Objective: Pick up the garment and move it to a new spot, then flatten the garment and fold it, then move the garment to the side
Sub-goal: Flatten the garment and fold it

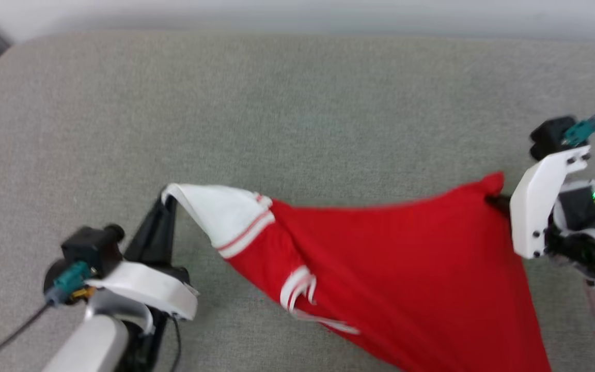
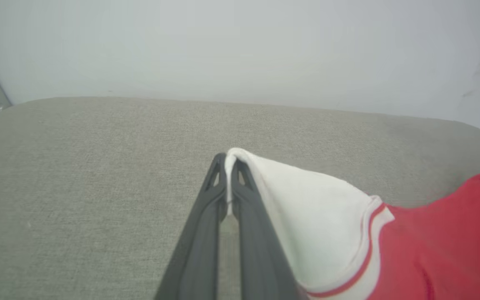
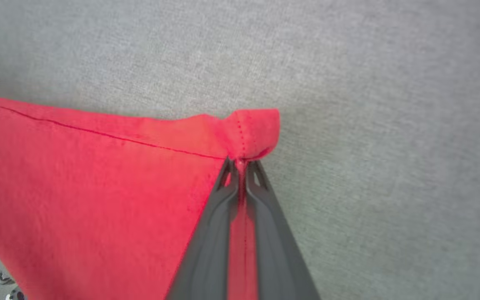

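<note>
Pinches white sleeve (image 2: 306,216) in left gripper (image 2: 228,162), red hem corner (image 3: 252,129) in right gripper (image 3: 240,164) | holds garment (image 1: 380,258) stretched between | flattening, folding, side-move pending

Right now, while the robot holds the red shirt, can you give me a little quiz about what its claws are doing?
1. True or false: the left claw is pinching the garment by a white sleeve.
2. What does the right claw grip? A) a red stitched corner B) a white sleeve C) nothing
3. Fill in: the cloth surface under the garment is ____ in colour.
Key: 1 true; 2 A; 3 grey.
</note>
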